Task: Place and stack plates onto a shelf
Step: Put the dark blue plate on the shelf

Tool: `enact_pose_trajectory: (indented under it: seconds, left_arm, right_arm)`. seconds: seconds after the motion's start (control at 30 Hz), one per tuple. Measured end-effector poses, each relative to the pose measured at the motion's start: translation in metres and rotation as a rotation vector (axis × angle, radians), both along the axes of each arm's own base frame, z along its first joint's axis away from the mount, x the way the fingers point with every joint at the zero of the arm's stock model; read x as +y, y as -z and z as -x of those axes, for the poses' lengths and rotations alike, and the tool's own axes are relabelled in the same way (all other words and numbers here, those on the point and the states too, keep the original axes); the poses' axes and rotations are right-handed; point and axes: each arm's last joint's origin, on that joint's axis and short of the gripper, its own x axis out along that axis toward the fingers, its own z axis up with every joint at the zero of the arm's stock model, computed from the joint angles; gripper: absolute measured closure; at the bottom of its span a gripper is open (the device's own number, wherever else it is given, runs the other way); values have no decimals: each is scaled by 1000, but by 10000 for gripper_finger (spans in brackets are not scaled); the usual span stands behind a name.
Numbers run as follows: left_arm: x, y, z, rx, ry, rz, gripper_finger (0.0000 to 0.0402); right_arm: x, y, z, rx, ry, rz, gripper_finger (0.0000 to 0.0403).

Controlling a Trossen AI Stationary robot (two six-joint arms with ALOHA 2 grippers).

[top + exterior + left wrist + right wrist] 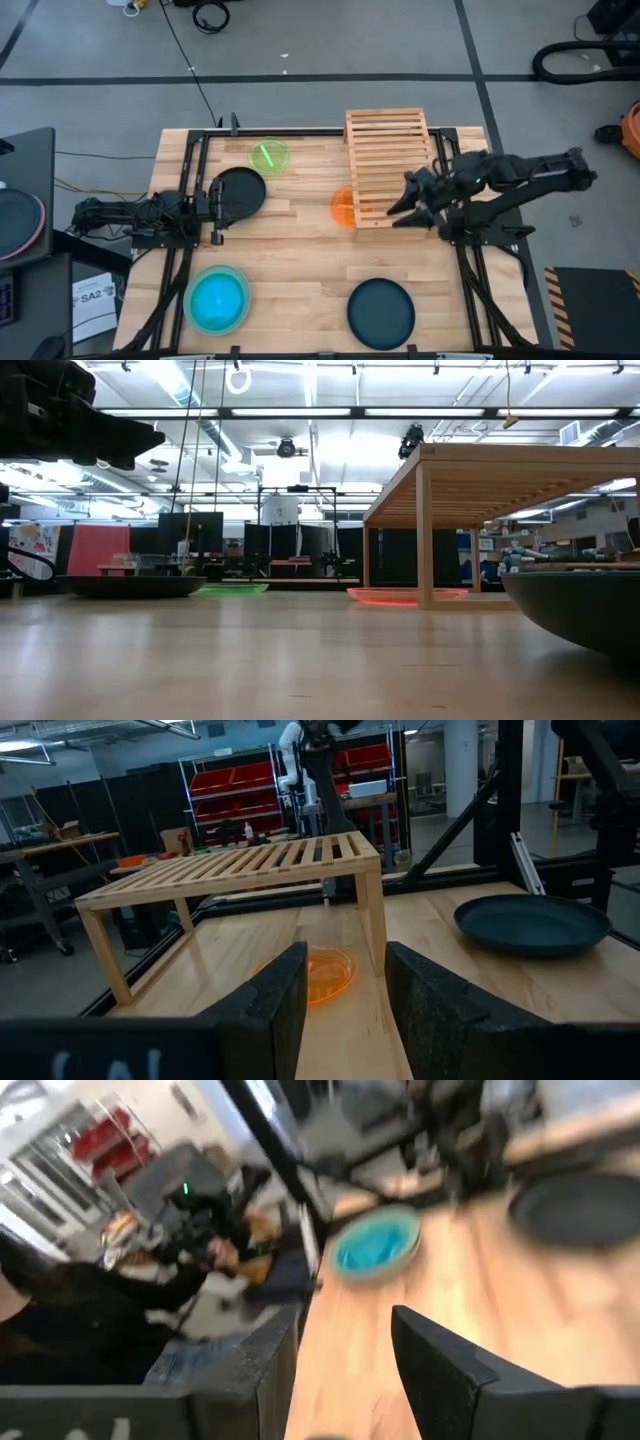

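Your right gripper [400, 212] hangs at the near-right corner of the pale slatted wooden shelf [388, 150], fingers parted and holding nothing, on its way to the dark teal plate; the small translucent orange plate [342, 206] lies half tucked under the shelf's left edge on the wood-plank surface [300, 270]. That arm reaches in from the right, raised high and nearly level. Nothing sits on the shelf yet, so every plate is still to be placed. Your left gripper [216, 208] hovers well above the black round plate [240, 192], fingers spread and empty, its arm folded flat along the left edge. The small translucent green plate [268, 156] lies beyond it; the cyan plate on a mint green one [219, 299] and the dark teal plate [381, 312] wait along the near edge.
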Motion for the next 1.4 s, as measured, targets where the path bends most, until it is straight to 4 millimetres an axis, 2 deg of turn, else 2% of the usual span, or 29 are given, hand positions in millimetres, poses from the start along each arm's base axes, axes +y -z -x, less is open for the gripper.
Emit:
enact_pose_trajectory:
  seconds: [0.17, 0.33, 0.63, 0.9, 1.2, 1.4]
  left_arm:
    - [0, 0, 0, 0, 0, 0, 260]
    - [0, 0, 0, 0, 0, 0, 260]
    - [0, 0, 0, 1, 0, 0, 260]
    - [0, 0, 0, 4, 0, 0, 260]
    - [0, 1, 0, 8, 0, 0, 260]
    - [0, 1, 0, 8, 0, 0, 260]
  right_arm:
    - [30, 1, -15, 221, -7, -77, 233]
    - [64, 7, -20, 383, 1, -153, 233]
    - [117, 38, -17, 637, 91, -239, 234]
    - [139, 75, -14, 902, 252, -189, 234]
    - [159, 100, -16, 1002, 322, -158, 233]
    - [163, 115, -10, 1098, 448, -124, 234]
